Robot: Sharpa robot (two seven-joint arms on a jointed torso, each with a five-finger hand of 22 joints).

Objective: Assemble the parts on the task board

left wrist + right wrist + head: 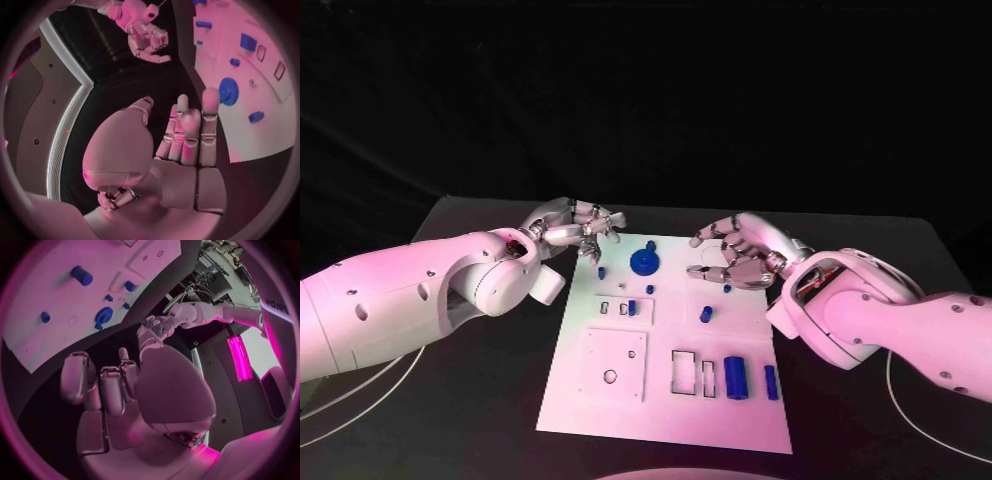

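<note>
Head view: task board (668,400) lying in the middle of the black table (473,400), carrying a blue gear (646,262) near its far edge, small blue pegs (707,314) scattered across the middle, and upright blue blocks (736,377) standing beside rectangular slots toward the near right; smallest pieces too tiny for telling their shapes. Left hand (574,226) hovering over the board's far left corner, fingers spread and curling loosely, grasping nothing, with the gear lying just beyond the fingertips and apart from them; wrist partly hidden behind the white forearm. Right hand (744,252) hovering at the board's far right edge, fingers apart and bent, also empty, with a small peg just below the fingertips; contact there not resolvable. Left wrist view: left hand (184,142) filling the centre, fingers (209,120) extended side by side and released, palm empty; gear (229,91) lying on the board (262,135) just beside the fingertips without touching; right hand (147,40) appearing at the far rim, fingers loosely curled; board cut off by the circle's edge. Right wrist view: right hand (125,395) seen from behind, fingers (78,377) bent forward and released over dark table, holding nothing; board (50,335) beyond the fingertips, bearing the gear (104,316) and pegs (81,275); left hand (156,327) reaching in near the board's corner, its fingers partly hidden behind the right hand.
</note>
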